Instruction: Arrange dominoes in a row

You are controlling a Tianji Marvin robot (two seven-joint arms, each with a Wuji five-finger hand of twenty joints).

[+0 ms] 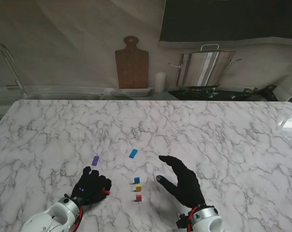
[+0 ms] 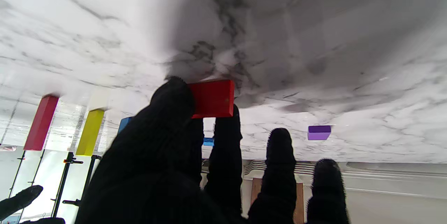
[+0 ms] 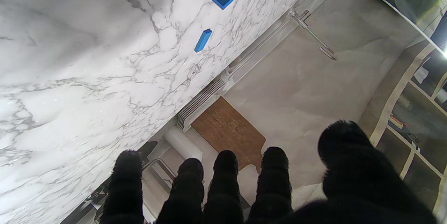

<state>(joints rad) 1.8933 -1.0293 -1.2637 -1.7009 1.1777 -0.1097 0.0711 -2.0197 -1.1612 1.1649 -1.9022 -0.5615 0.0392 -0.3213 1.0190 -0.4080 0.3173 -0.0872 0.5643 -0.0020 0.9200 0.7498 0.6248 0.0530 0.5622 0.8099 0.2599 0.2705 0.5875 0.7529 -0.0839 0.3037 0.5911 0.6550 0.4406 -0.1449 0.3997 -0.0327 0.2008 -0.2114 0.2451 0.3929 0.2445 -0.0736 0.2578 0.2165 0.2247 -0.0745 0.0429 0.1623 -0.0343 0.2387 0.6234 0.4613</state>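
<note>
Pinching a red domino (image 2: 212, 98), the left hand (image 1: 92, 186) is near 3 standing dominoes (image 1: 137, 188).

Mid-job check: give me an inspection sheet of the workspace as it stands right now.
Surface: marble table, bare apart from the dominoes.
Job's things: blue domino, yellow domino and pink-red domino stand in a short row between the hands; a second blue domino and a purple domino lie flat, farther from me; red domino is in the left hand.
Clutter: nothing seen.
Hands: left hand pinches the red domino; right hand open, fingers spread, beside the row.
Cables: red cable at the left wrist.
Surroundings: cutting board, steel pot, stacked plates behind the table.
</note>
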